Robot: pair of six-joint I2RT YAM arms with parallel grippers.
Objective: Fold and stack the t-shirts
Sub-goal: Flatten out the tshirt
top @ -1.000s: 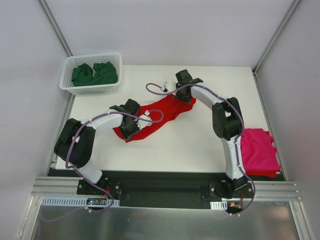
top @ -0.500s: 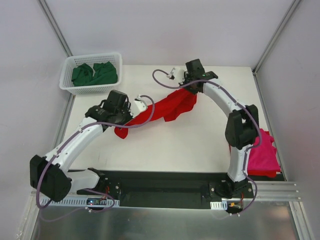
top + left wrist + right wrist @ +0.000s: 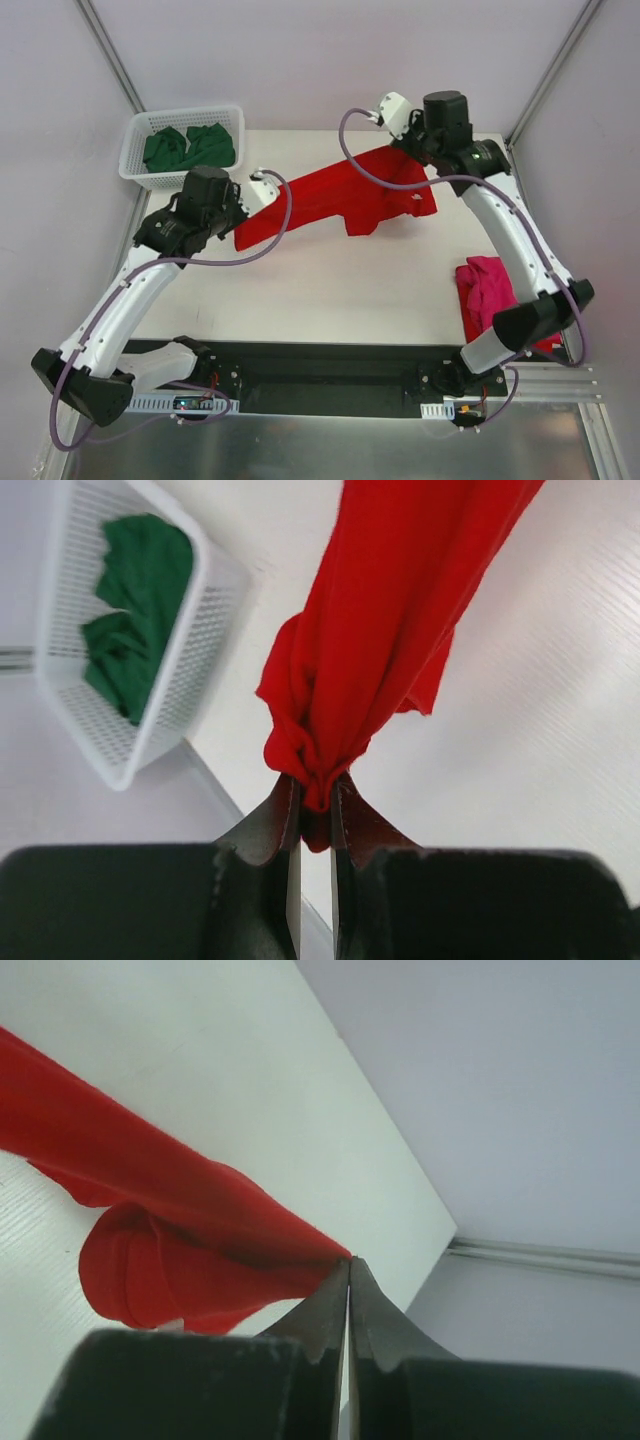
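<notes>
Red t-shirt (image 3: pixel 335 195) is strung between the two arms over the far half of the bench (image 3: pixel 330 290). It looks lifted clear; the middle sags and a loose flap hangs near the right end. Left hand (image 3: pixel 315 795) is clamped on a bunched wad at one end. Right hand (image 3: pixel 348 1265) is pinched tight on a thin edge at the other.

My read of the step: spread it flat before folding.
- Lower both ends together with even tension, onto bare bench mid-area.
- Drag so the flap unrolls rather than tucking under.
- The wadded left grip won't lay flat, so expect a regrip at a corner.
- The right pinch is shallow and may slip under a hard pull.

Stay off the magenta t-shirt (image 3: pixel 490 290) at the near right, and the basket (image 3: pixel 135 170) of green t-shirts (image 3: pixel 190 148) at the far left.
</notes>
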